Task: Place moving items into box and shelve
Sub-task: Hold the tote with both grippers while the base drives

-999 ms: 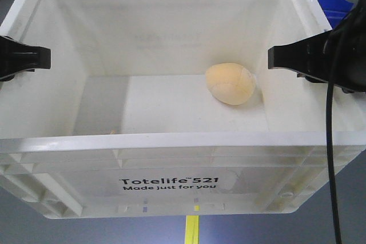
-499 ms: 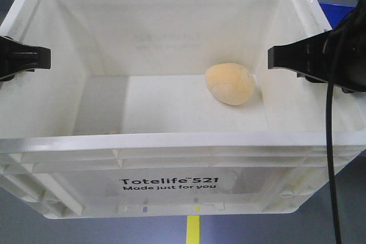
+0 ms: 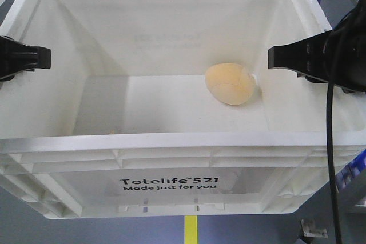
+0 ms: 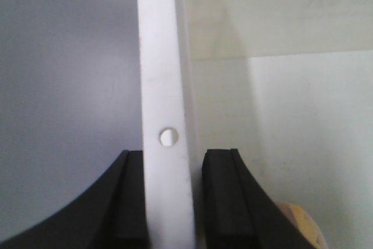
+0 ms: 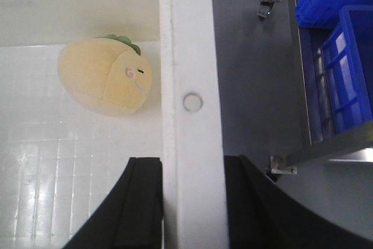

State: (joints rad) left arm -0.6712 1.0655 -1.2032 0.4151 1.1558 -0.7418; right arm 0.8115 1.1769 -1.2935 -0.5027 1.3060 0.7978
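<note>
The white box [image 3: 171,141], printed "Totelife 521", is held off the grey floor by both side rims. My left gripper [image 3: 35,58] is shut on the left rim [image 4: 166,86], one finger on each side, as the left wrist view [image 4: 173,157] shows. My right gripper [image 3: 281,58] is shut on the right rim [image 5: 189,56] in the same way, as the right wrist view [image 5: 192,164] shows. The yellow-orange plush toy [image 3: 230,84] with a green leaf lies on the box floor at the right [image 5: 105,77]. A pinkish-tan sliver [image 4: 298,225] shows in the near left corner, mostly hidden.
Blue plastic bins [image 5: 344,56] stand on a metal rack to the right of the box. A metal rack foot [image 3: 314,231] and a blue edge [image 3: 354,170] show at the lower right. A yellow floor line [image 3: 191,230] runs below the box.
The box and both grippers keep their place in the view. The background has shifted: the blue bins at the top right are gone, and a rack foot has come in at the lower right.
</note>
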